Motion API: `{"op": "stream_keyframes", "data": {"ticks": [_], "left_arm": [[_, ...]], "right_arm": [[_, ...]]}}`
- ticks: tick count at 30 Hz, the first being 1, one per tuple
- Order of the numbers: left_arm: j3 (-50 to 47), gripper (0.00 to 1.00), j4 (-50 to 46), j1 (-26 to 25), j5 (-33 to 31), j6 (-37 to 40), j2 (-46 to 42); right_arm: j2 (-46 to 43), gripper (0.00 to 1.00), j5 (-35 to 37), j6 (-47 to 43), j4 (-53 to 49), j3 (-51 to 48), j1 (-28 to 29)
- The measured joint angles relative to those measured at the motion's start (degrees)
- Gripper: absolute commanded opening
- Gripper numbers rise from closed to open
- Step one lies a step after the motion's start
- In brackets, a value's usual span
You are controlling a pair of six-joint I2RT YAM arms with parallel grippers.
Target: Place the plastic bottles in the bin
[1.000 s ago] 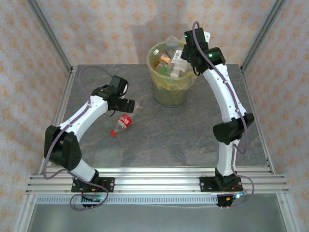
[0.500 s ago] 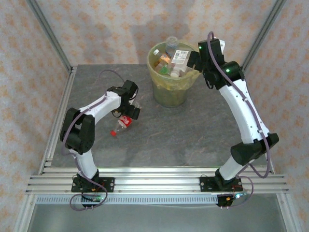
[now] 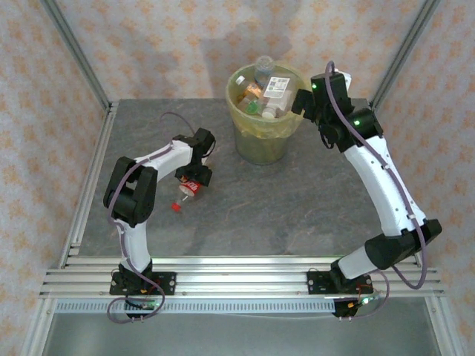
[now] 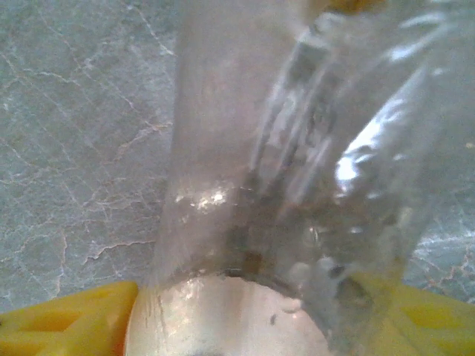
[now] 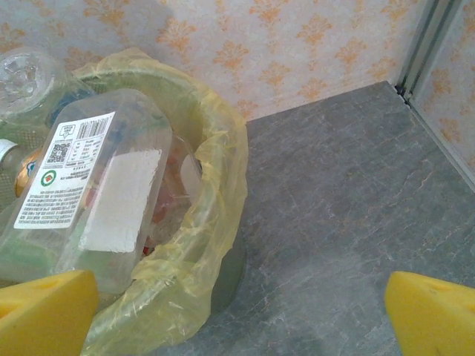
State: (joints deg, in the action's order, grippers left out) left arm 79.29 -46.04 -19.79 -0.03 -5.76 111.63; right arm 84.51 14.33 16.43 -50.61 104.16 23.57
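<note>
Now, from the top view, my left pincer [image 3: 194, 176] is down low on the gray table [image 3: 297, 200], left of the middle. A red-label bottle [image 3: 191, 187] lies right under it, with its red cap pointing to the lower left. The bin [image 3: 260, 144] stands at the top middle, full of bottles. My right pincer [image 3: 302, 100] hangs just beside its right rim.

From my left wrist view, a clear bottle [image 4: 297, 185] is very close up. My left pincer [image 4: 237, 326] has its yellow pads pressed on both sides of it, low in the frame. This is the red-label one.

From my right wrist view, my right pincer [image 5: 237, 311] is wide open and holds nothing. The bin [image 5: 223, 170] is on the left, and a white-label bottle [image 5: 96, 193] lies on top inside it.
</note>
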Motion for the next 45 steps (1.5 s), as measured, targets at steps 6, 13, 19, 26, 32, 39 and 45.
{"op": "stream_keyframes", "data": {"ticks": [6, 13, 19, 26, 32, 39, 45], "left_arm": [[0.46, 0.54, 0.0, 0.81, -0.24, -1.25, -0.39], [1.73, 0.47, -0.7, 1.09, 0.68, -3.3, -5.51], [7.78, 0.41, -3.08, 1.2, 3.69, -5.68, -13.2], [21.59, 0.39, -4.74, 2.34, 9.44, -11.37, -18.88], [34.34, 0.39, -2.25, 2.71, 15.93, -19.58, -17.25], [47.95, 0.37, 5.29, 2.71, 21.49, -30.93, -6.01], [65.55, 0.37, 7.23, 2.54, 23.91, -37.59, 10.82]], "right_arm": [[-2.19, 0.99, -0.74, 0.0, 0.98, -2.38, 0.0], [-4.13, 0.99, -1.33, 0.0, 2.47, -5.07, 0.0], [-4.81, 0.99, -1.51, -0.02, 3.65, -8.11, 0.0], [-4.79, 0.99, -1.27, -0.68, 5.97, -9.11, 0.0], [-1.09, 0.99, -1.29, -1.77, 7.8, -5.35, 0.0], [6.97, 0.99, -1.51, -2.4, 8.39, 3.87, 0.0], [9.75, 0.99, -1.51, -2.38, 8.46, 7.37, 0.0]]}}
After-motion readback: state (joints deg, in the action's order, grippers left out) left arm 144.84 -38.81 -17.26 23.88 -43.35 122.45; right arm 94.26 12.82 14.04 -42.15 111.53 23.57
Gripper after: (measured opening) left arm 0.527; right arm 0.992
